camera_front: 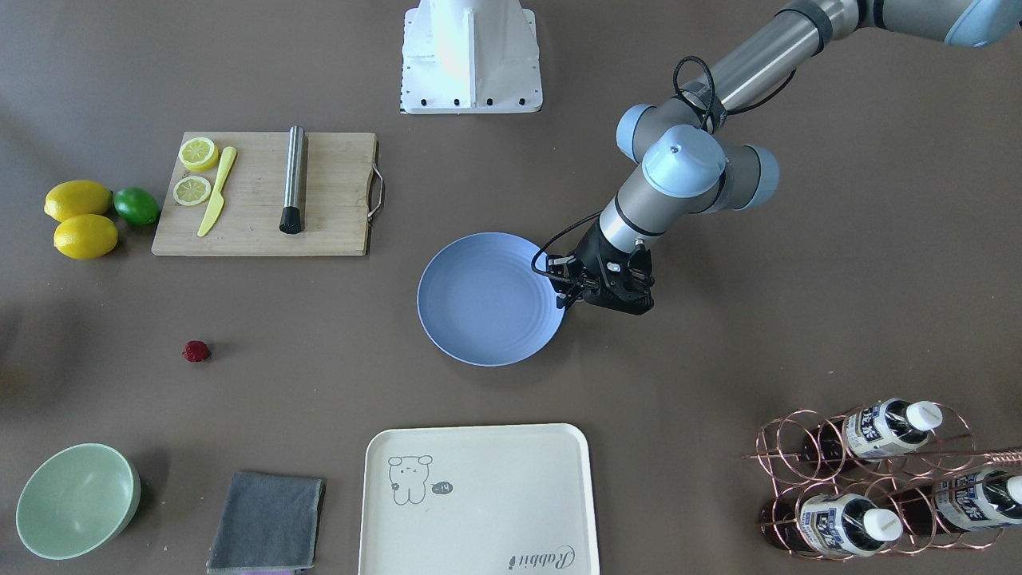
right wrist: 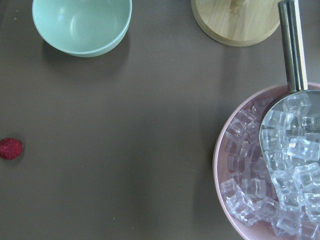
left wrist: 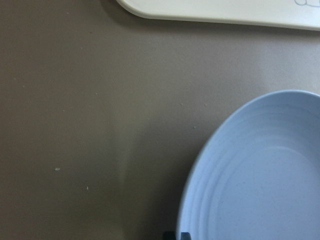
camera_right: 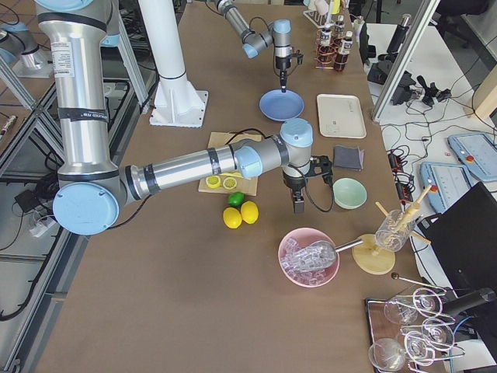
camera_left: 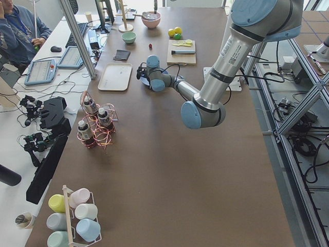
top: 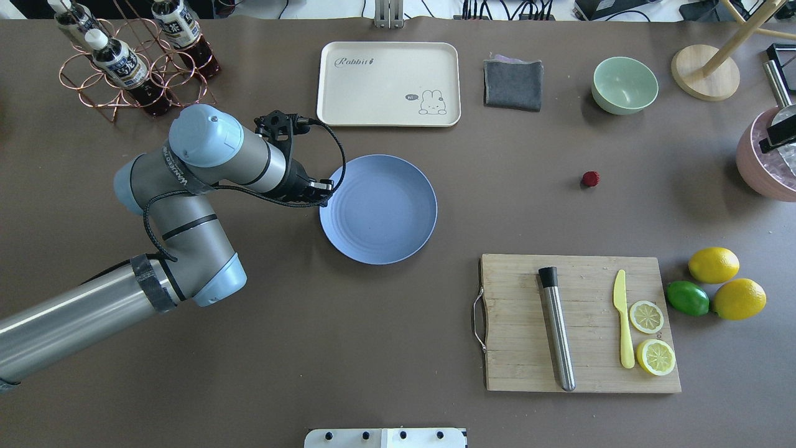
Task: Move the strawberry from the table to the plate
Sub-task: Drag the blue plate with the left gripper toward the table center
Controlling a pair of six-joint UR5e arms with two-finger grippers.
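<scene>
Overhead exterior: strawberry (top: 590, 179) on table (top: 373, 323), well apart from plate (top: 378, 209); left gripper (top: 318, 186) closed on plate rim; right gripper (camera_right: 299, 203) state untellable. Risk: an off-centre pinch would likely roll the small fruit away.

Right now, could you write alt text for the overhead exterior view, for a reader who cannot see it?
A small red strawberry lies alone on the brown table, well right of an empty blue plate. The left gripper hangs at the plate's left rim; a cutting board with lemon slices sits nearer the robot.
</scene>
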